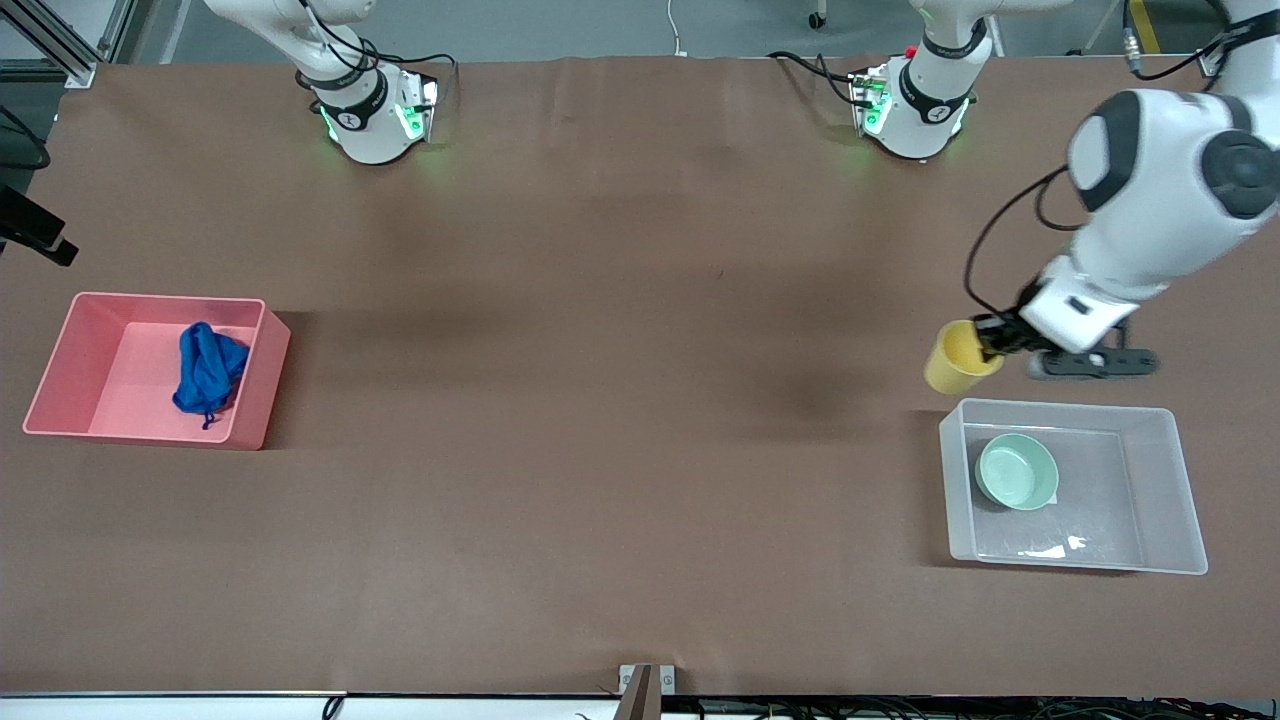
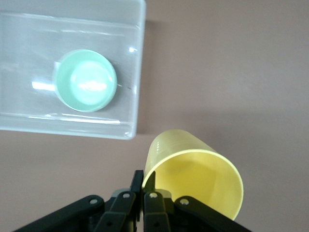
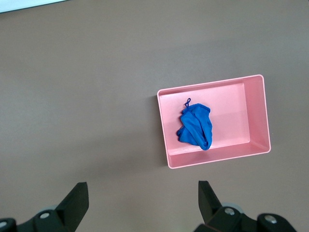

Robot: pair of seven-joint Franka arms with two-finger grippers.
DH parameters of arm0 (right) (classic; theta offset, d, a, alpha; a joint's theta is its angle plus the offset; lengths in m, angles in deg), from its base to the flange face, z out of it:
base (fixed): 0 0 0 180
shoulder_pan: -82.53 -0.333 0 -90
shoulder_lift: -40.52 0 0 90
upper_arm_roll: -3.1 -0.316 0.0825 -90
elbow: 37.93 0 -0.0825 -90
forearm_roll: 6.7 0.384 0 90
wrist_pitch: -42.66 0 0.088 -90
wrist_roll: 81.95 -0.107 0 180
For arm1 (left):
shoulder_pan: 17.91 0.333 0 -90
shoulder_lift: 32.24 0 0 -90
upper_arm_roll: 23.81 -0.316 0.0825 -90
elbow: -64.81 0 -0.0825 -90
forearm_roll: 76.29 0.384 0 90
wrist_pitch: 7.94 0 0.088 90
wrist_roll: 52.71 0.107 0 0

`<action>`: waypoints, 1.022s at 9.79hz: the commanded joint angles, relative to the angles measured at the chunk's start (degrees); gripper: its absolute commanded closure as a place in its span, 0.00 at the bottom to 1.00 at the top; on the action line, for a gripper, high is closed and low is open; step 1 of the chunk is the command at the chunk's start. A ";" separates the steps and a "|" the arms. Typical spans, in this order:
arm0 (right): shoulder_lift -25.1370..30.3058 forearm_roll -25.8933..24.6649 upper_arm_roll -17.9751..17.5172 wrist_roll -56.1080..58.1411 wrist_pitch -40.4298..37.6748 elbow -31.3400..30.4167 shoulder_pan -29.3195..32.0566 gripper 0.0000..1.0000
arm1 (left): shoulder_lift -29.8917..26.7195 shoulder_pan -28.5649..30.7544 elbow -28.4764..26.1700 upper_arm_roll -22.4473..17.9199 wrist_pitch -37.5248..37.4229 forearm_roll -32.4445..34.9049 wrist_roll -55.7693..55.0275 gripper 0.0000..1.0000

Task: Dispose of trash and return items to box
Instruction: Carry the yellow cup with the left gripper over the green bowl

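Observation:
My left gripper (image 1: 992,345) is shut on the rim of the yellow cup (image 1: 960,358) and holds it tilted in the air. The cup is over bare table, just off the clear box's (image 1: 1150,411) corner. In the left wrist view the fingers (image 2: 144,180) pinch the cup's (image 2: 193,179) wall. The mint-green bowl (image 1: 1017,471) sits upright in the box, and it shows in the left wrist view (image 2: 87,80) too. The blue cloth wad (image 1: 208,370) lies in the pink bin (image 1: 70,350). My right gripper (image 3: 143,193) is open and empty, high over the table beside the bin.
The pink bin (image 3: 256,116) with the cloth (image 3: 195,126) stands at the right arm's end of the table. The clear box (image 2: 137,72) stands at the left arm's end. A white sticker (image 1: 1045,549) lies on the box's bottom. Brown tabletop stretches between them.

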 commanded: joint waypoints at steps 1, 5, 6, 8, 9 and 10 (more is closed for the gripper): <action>-0.13 -0.51 -0.19 -0.22 0.05 0.55 -0.13 0.00 | 6.56 -0.33 4.94 -4.30 -0.47 1.26 6.44 1.00; -0.13 -1.30 -0.28 -0.22 0.13 0.55 -0.39 0.00 | 19.19 0.10 15.20 -10.11 0.67 2.67 14.37 1.00; -0.13 -1.30 -0.28 -0.22 0.13 0.55 -0.57 0.00 | 23.41 0.19 19.24 -11.16 0.76 2.49 15.43 1.00; -0.13 -1.38 -0.28 -0.22 0.13 0.55 -0.57 0.00 | 29.23 0.19 21.92 -11.44 1.72 1.88 16.15 1.00; -0.13 -1.30 -0.28 -0.22 0.13 0.55 -0.48 0.00 | 30.21 0.45 21.92 -11.44 4.08 1.53 16.67 1.00; -0.13 -1.38 -0.28 -0.30 0.13 0.46 -0.48 0.00 | 31.09 0.80 21.49 -11.35 5.50 1.09 17.11 1.00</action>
